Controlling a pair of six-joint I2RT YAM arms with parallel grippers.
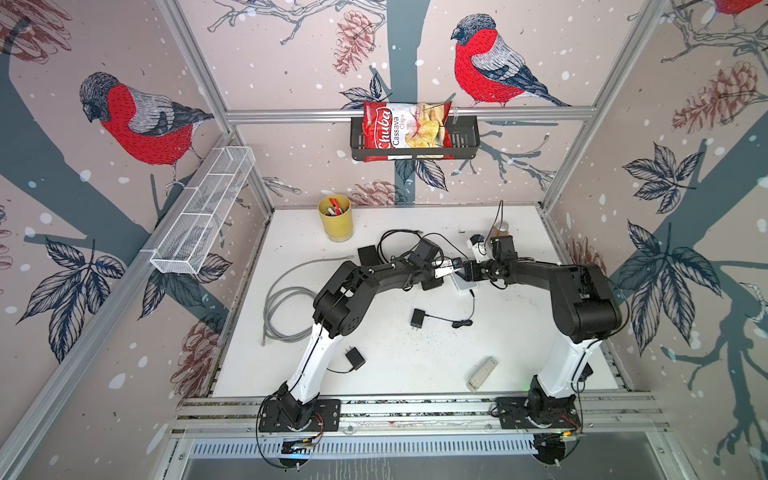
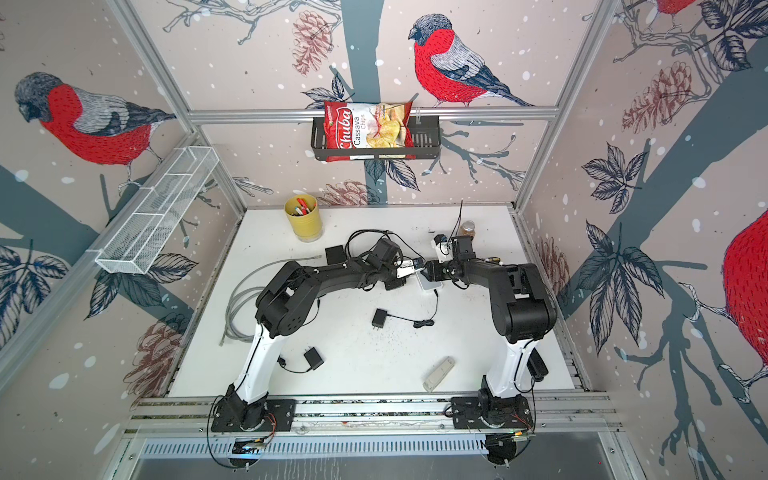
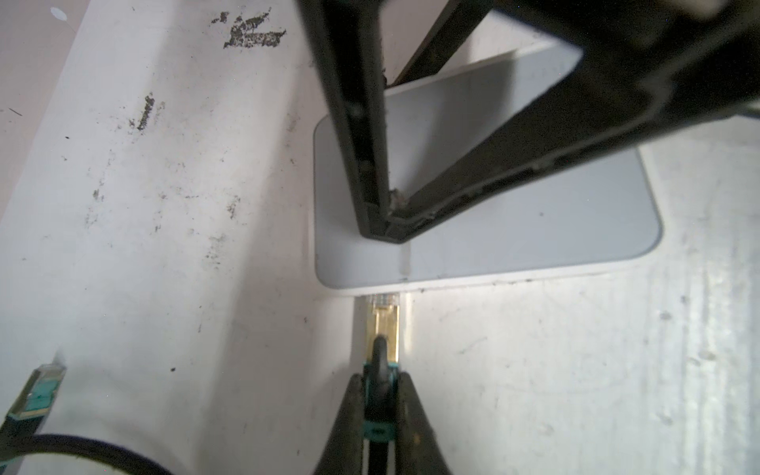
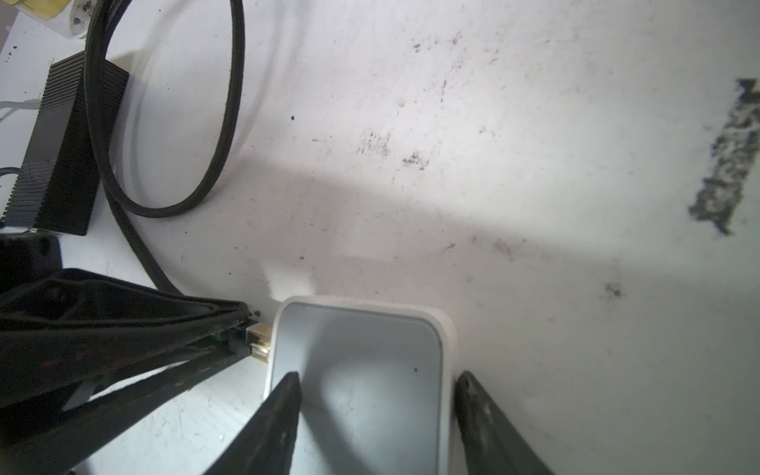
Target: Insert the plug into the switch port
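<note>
The switch [image 3: 534,230] is a flat white box with rounded corners, lying mid-table in both top views [image 1: 464,286] [image 2: 430,284]. My left gripper [image 3: 380,376] is shut on the plug [image 3: 384,320], a gold and clear connector with a teal boot on a black cable. The plug's clear tip meets the switch's side edge; the port itself is hidden under the rim. My right gripper [image 4: 378,376] spans the switch [image 4: 370,341]. One finger lies over its top face near the plug [image 4: 259,339], and the other is against the opposite edge.
The cable's other teal-booted connector [image 3: 39,388] lies on the table. A black power brick [image 4: 61,152] and looped black cable sit to the left of the switch, slightly further back. Around the arms are a yellow cup [image 1: 336,218], a grey cable coil [image 1: 286,307], black adapters [image 1: 417,319] [image 1: 354,358] and a grey device [image 1: 482,373].
</note>
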